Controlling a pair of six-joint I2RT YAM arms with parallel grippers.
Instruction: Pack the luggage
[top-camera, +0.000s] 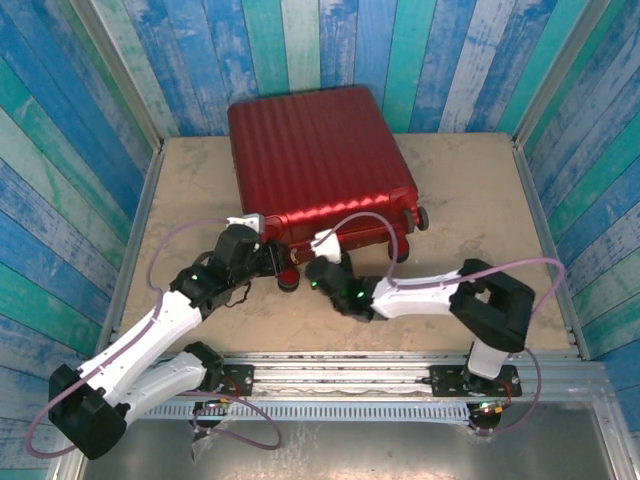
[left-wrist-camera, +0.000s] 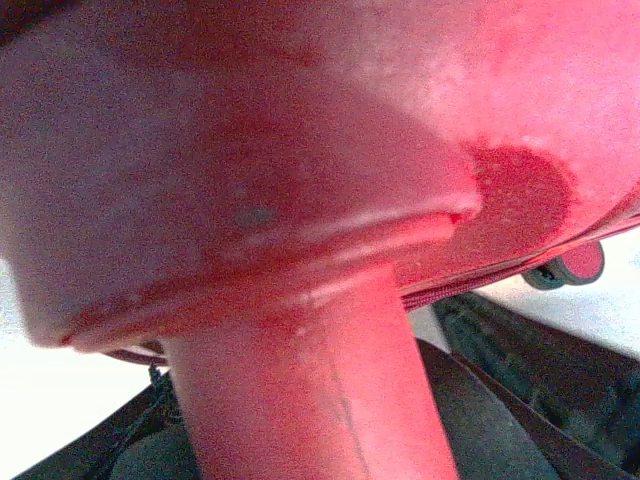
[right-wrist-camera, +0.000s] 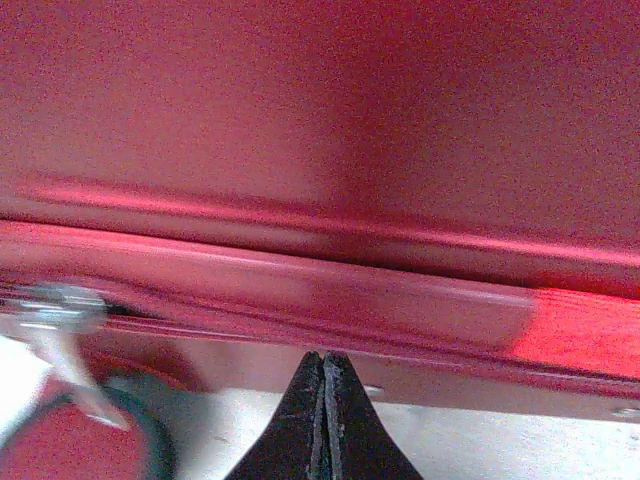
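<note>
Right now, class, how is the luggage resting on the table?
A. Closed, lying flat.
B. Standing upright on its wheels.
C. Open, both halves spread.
A: the luggage lies flat on the table, shells shut together, one ribbed shell facing up, a wheel sticking out sideways at its near edge.

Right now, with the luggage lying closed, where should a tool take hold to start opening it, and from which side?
Likely the silvery zipper pull dangling at the luggage's near-edge seam, approached from the arms' side. The flat ribbed shell is too broad to pinch; the pull is small and free.
</note>
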